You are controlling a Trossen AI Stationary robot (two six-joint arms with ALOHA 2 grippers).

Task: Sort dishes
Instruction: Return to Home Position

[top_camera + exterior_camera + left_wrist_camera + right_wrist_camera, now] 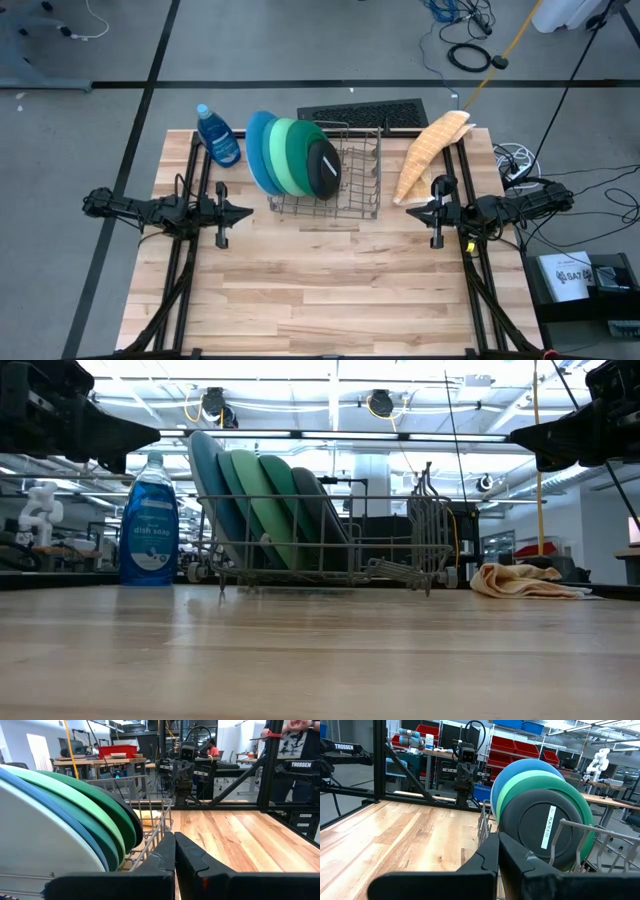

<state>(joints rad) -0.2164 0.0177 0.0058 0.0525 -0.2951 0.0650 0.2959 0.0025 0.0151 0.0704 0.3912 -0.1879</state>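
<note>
While plates (290,155) stand racked, left pincer (249,212) closed, empty, right pincer (409,212) likewise

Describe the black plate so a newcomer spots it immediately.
On the wooden table, find the grey wire rack holding plates on edge. The black plate ends the row on the tan cloth's side; it is the smallest and the only black one.

Counted at upper centre of the frame: five round flat plastic plates, namely one light blue plate (30,845), one blue plate (260,150), one teal plate (280,155), one green plate (300,155) and one smaller black plate (323,168), all in one grey wire dish rack (358,195). One blue plastic soap bottle (217,135) at upper left, one crumpled tan cloth (430,150) at upper right. Two dark two-finger grippers: left gripper (243,212) at mid-left, right gripper (415,212) at mid-right.
</note>
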